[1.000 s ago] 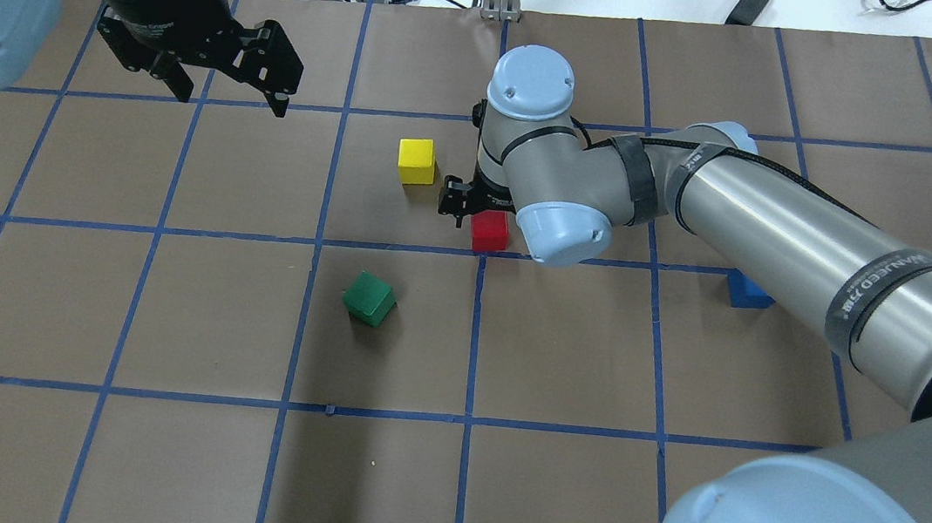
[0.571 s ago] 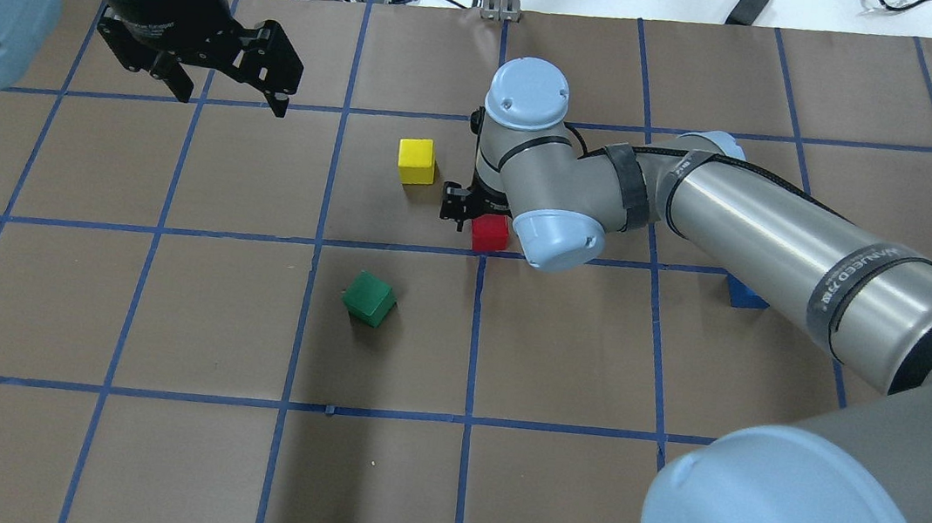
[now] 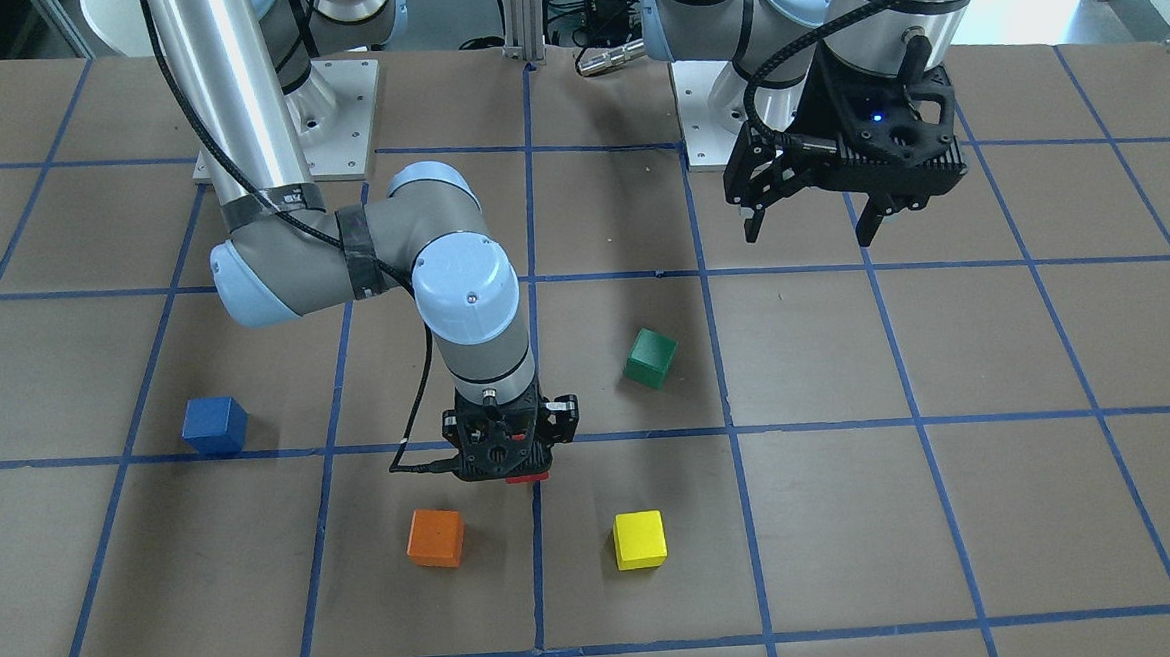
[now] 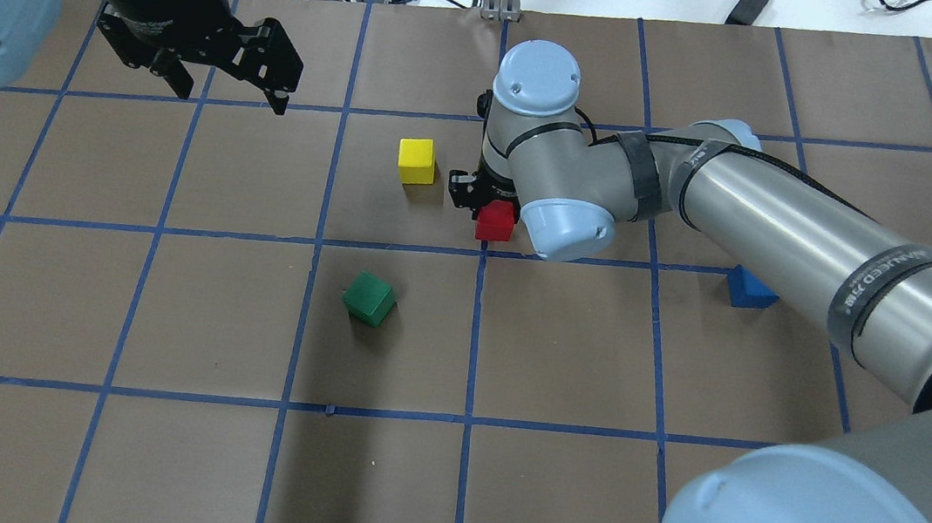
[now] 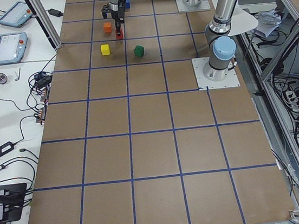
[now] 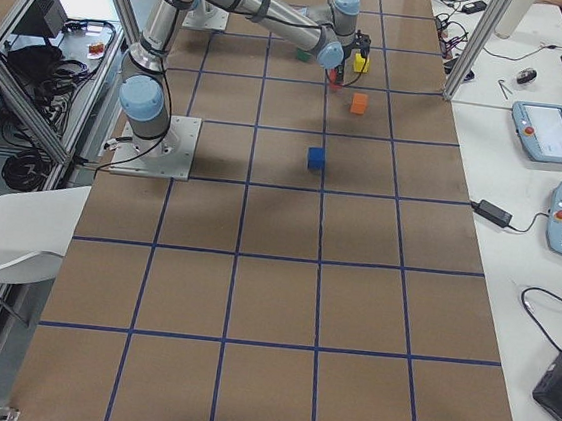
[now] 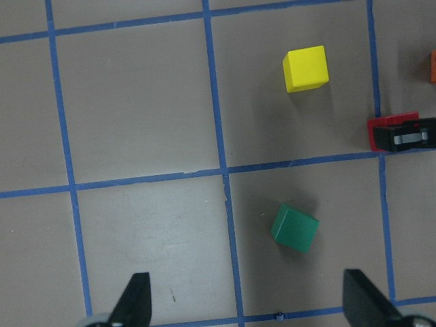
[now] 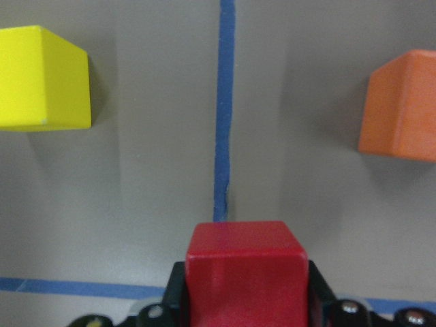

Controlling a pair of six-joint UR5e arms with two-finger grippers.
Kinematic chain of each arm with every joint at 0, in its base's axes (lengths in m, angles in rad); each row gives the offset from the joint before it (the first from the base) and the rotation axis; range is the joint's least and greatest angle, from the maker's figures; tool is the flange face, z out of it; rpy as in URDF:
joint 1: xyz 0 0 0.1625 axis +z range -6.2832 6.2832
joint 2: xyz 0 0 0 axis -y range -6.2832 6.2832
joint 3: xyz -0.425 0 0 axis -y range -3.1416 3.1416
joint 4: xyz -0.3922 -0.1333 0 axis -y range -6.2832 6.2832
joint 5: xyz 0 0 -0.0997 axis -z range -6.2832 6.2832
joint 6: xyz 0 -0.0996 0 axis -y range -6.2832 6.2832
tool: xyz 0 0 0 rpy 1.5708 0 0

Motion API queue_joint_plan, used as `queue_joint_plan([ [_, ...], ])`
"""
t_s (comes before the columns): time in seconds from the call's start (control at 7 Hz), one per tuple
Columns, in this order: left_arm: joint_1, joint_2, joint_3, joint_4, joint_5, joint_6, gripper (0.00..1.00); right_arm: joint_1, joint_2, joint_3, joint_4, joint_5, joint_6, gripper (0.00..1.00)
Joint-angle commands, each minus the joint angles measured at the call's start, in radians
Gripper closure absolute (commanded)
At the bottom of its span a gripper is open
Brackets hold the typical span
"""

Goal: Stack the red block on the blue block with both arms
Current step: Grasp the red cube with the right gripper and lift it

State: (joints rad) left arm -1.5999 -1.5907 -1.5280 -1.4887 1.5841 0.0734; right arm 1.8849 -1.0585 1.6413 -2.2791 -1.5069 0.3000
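Red block [image 8: 246,272] sits pinched in right claw [image 3: 522,467], near centre of the table [image 4: 148,436]; the fingers press two opposite side faces, top face showing in the wrist view. Can't tell for sure whether it is clear of the table. Judged: small solid cube, light, stiff, not fragile; the matte paint should give fair friction. Best hold is flat on opposite faces at about mid-height, leaving the underside free for setting down square. A skewed pinch would prob. let it twist. Blue block [image 3: 215,425] lies well apart, lower left in the front view, with nothing on top. In the overhead view the right forearm half covers it. Neighbours: orange block [image 3: 435,537] and yellow block [image 3: 639,539] flank the red one, near but not touching. Green block [image 3: 650,357] is off to the other side. None lies btw red and blue, so the carry looks open. Left claw [image 4: 232,99] is spread wide and holds nothing, hovering upper left of the overhead view, away from all blocks.
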Motion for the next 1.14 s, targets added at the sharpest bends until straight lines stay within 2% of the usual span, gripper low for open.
queue_joint_plan([
  [0.0, 0.0, 0.001, -0.003, 0.002, -0.001, -0.006, 0.0, -0.082, -0.104, 0.003, 0.155, 0.007, -0.004, 1.0],
  [0.43, 0.0, 0.001, -0.001, 0.001, -0.001, -0.009, 0.0, -0.247, -0.295, 0.012, 0.421, -0.004, -0.143, 1.0],
  [0.57, 0.0, 0.0, -0.001, 0.001, -0.003, -0.011, 0.0, -0.318, -0.31, 0.021, 0.488, -0.013, -0.172, 1.0],
  [1.0, -0.002, 0.0, -0.001, 0.001, -0.003, -0.011, 0.0, -0.459, -0.322, 0.057, 0.492, -0.021, -0.379, 1.0],
])
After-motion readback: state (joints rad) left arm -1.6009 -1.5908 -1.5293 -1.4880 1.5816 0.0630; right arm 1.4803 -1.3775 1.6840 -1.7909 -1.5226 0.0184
